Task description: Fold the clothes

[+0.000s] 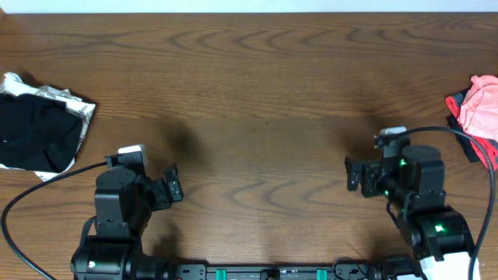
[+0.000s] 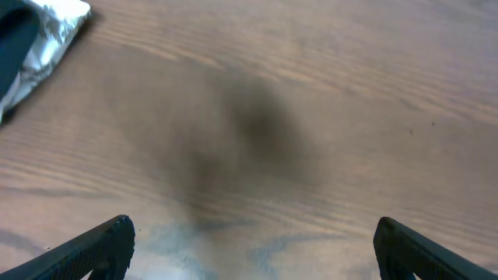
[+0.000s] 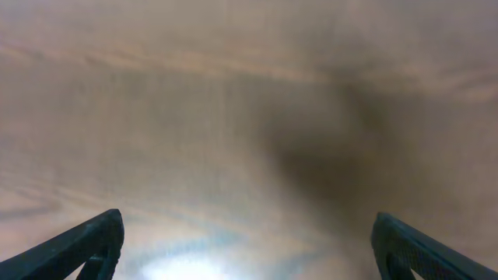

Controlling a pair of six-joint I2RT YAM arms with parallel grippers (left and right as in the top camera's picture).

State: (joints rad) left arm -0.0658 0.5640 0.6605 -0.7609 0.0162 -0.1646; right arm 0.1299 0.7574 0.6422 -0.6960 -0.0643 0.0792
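Clerk: Surroundings, item by item?

Arms: Item one, wooden table (image 1: pixel 257 70), bare grain across the middle. Item two, clothes at the left edge: a black garment (image 1: pixel 35 132) bunched on a white patterned piece (image 1: pixel 82 109). Item three, clothes at the right edge: a pink garment (image 1: pixel 484 105) heaped over a dark piece with red trim (image 1: pixel 467 140), partly cut off by the frame. Both heaps lie well apart from my fingers (image 2: pixel 101 245).

Clerk: Obstructions?

Arms: Bare wood alone runs from each arm to its nearer heap. My right cable (image 1: pixel 443 132) arcs across the lower part of the pink heap; my left cable (image 1: pixel 47 185) loops below the black one.

Clerk: Fingers?

Arms: Left gripper (image 1: pixel 173 187), spread wide, empty. Right gripper (image 1: pixel 354 175), spread wide, empty. Both point inward toward the table's middle.

Clerk: Differences between views?

Arms: The overhead alone shows both heaps and both cables. My left wrist view catches only a corner of the white piece with black fabric, top left, plus two fingertips and a shadow (image 2: pixel 257 124) on the wood. My right wrist view holds blurred wood, a shadow and two fingertips.
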